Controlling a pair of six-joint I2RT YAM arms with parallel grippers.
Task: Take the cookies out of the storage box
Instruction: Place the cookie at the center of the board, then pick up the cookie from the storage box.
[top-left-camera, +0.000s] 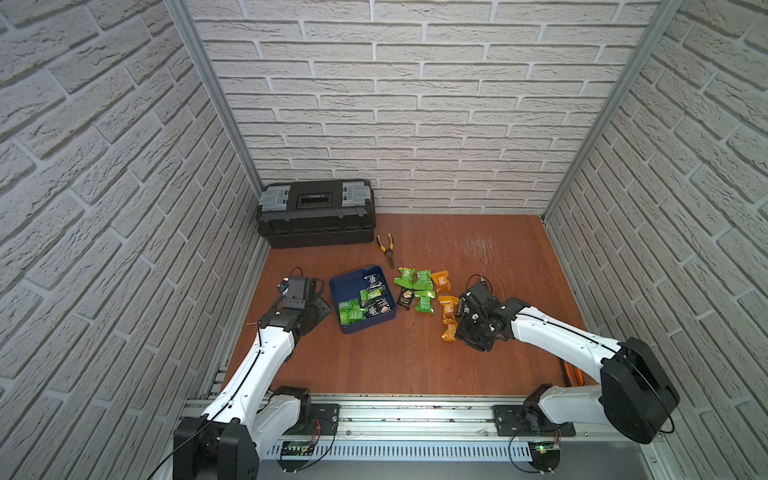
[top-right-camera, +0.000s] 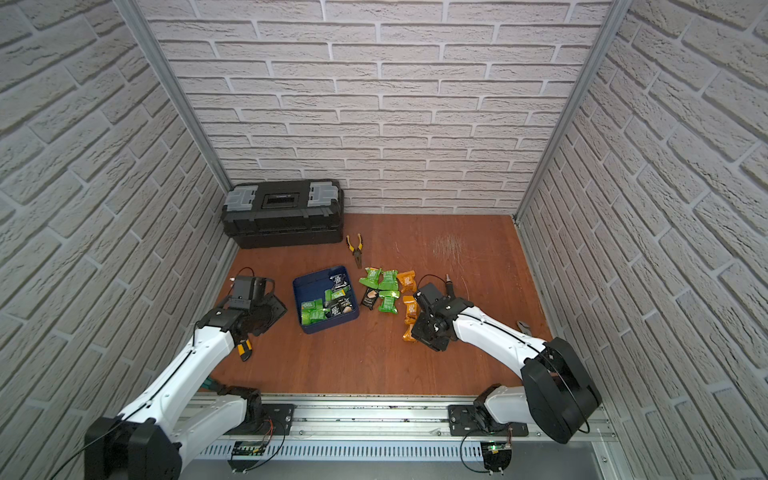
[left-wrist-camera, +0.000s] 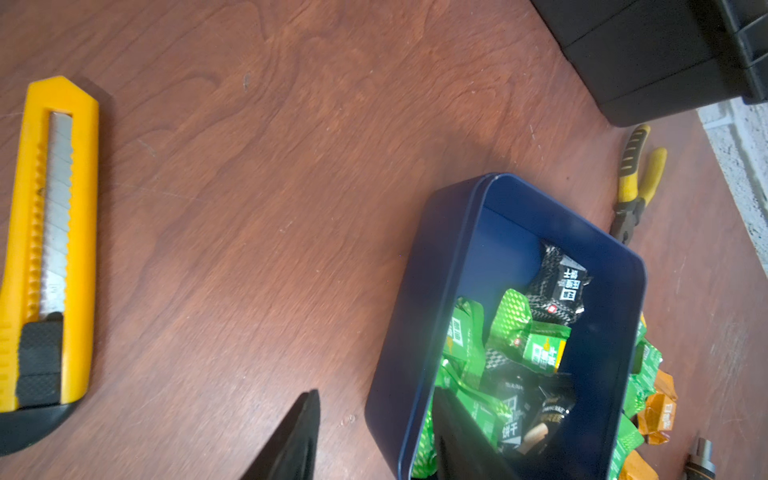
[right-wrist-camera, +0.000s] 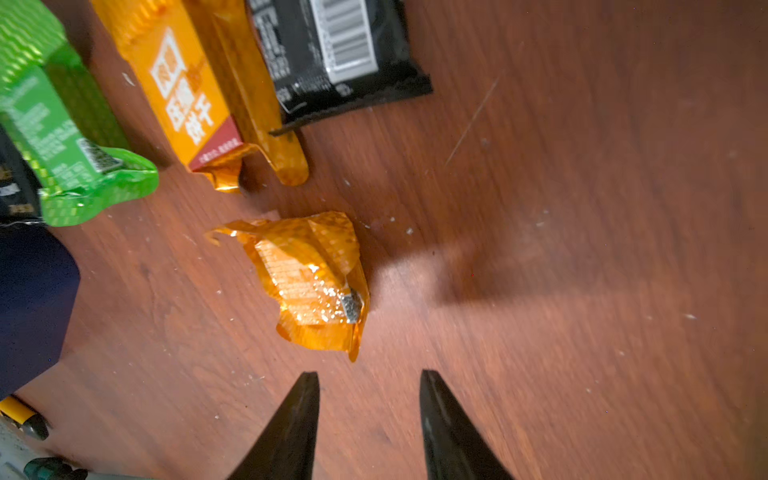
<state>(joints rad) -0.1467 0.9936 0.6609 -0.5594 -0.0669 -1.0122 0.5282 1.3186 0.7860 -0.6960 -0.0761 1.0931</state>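
Remaining cookies (top-left-camera: 365, 305) are heaped in the storage box (top-left-camera: 348, 286), left of the right gripper (right-wrist-camera: 369, 373), whose jaws are parted and empty; to the left of the box hovers the left gripper (left-wrist-camera: 374, 392), likewise parted.

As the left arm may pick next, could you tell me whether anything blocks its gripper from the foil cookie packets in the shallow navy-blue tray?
Only a side wall of the navy-blue tray: the left gripper is outside it, jaws apart, to the left of the green and black packets. Nothing covers them.

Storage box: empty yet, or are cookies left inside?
Not empty: several green and black cookies lie inside the storage box; other cookies lie out on the table beside it.
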